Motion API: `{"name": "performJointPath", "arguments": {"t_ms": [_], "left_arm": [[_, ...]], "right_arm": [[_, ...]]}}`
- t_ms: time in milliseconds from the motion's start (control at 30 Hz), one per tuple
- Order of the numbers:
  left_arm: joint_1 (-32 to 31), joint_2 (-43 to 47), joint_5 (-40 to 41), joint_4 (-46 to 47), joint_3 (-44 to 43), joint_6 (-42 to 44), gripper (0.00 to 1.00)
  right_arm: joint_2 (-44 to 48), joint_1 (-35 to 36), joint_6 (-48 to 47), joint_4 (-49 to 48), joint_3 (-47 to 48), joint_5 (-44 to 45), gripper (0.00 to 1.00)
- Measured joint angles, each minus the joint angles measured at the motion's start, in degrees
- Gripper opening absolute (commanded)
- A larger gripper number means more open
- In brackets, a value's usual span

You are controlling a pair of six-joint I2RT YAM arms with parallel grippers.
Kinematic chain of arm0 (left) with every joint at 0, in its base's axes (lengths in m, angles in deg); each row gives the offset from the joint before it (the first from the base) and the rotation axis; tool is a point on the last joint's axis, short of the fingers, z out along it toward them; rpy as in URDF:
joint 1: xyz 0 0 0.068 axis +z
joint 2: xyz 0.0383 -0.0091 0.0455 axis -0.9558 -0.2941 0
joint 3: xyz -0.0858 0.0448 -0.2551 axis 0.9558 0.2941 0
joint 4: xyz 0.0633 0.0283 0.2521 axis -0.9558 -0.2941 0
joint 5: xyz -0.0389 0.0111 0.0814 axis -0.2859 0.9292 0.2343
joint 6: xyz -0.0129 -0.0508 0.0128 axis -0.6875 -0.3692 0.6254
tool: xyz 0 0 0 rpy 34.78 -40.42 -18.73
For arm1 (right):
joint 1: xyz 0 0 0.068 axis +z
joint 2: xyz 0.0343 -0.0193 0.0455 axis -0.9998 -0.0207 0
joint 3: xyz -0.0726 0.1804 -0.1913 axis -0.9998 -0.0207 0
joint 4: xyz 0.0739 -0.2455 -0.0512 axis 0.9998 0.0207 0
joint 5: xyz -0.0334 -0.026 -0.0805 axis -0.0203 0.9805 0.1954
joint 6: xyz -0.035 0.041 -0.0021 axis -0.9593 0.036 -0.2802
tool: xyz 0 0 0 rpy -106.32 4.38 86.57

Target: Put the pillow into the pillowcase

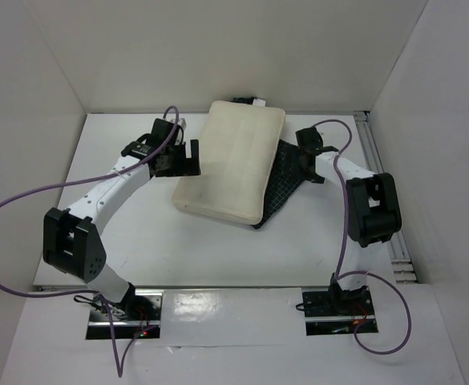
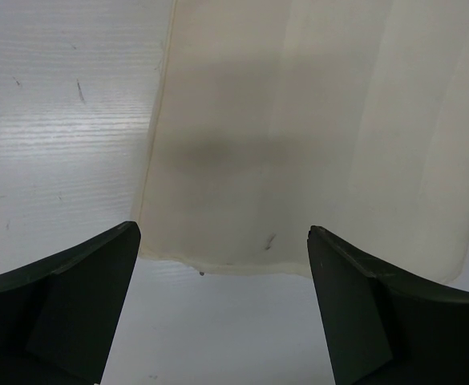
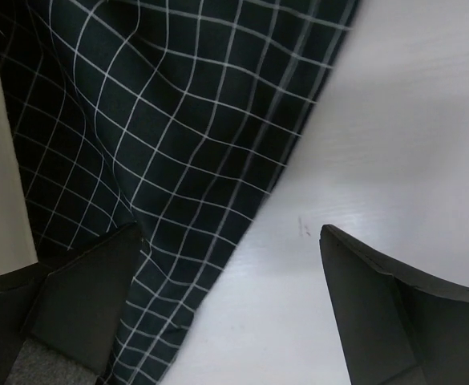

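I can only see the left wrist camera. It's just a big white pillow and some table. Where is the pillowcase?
Observer: The pillowcase lies under the right side of the pillow and sticks out toward the right arm.
Operator: Is the right tool grabbing it?
Observer: No. The right tool is open at the pillowcase's edge, with one finger over the fabric and the other over bare table.
Operator: Is any of the pillow inside yet?
Observer: No. The whole pillow lies on top of the pillowcase, not in it.
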Motion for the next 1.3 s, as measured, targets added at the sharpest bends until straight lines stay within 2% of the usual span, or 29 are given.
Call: {"name": "performJointPath", "arguments": {"t_ms": [133, 333, 533, 567, 700, 733, 767, 800, 833, 1067, 1300], "left_arm": [[0.0, 0.0, -0.3, -0.2, 0.0, -1.0, 1.00], [0.0, -0.1, -1.7, -0.3, 0.1, -1.5, 0.97], [0.0, -1.1, -2.1, -0.4, 0.1, -1.5, 0.98], [0.0, -1.2, -2.0, -0.5, 0.1, -1.5, 0.98], [0.0, -1.8, -0.9, -0.5, 0.1, -1.9, 1.00], [0.0, -2.1, -0.6, -0.5, 0.0, -2.5, 1.00], [0.0, -2.6, -0.4, -0.5, 0.0, -2.8, 1.00], [0.1, -3.3, -0.4, -0.7, -0.2, -3.0, 1.00], [0.3, -4.3, -0.4, -0.7, -0.8, -3.0, 1.00], [2.1, -9.8, -0.8, -1.7, -6.7, -3.0, 1.00], [2.3, -9.9, -1.0, -2.1, -7.7, -3.0, 1.00]], "right_arm": [[-3.1, 0.0, 0.0, -3.0, -0.2, -3.5, 1.00], [-4.9, 0.0, 0.3, -7.6, -0.1, -5.7, 0.89], [-7.8, 0.3, 0.4, -8.8, 1.1, -5.7, 0.87], [-8.0, 0.4, 0.4, -8.9, 1.4, -5.7, 0.83], [-8.7, 0.4, 0.4, -9.1, 1.7, -5.4, 0.52], [-8.7, 0.4, 0.4, -9.1, 1.7, -5.2, 0.33], [-8.8, 0.4, 0.3, -9.1, 1.7, -5.1, 0.23], [-8.8, 0.4, 0.6, -9.1, 1.7, -5.0, 0.04], [-8.8, 0.4, 0.6, -9.0, 1.8, -4.9, 0.00], [-7.4, 0.8, 1.2, -5.4, 4.9, -1.4, 0.00], [6.6, 1.9, 0.6, -0.4, 7.3, 2.5, 0.00]]}}
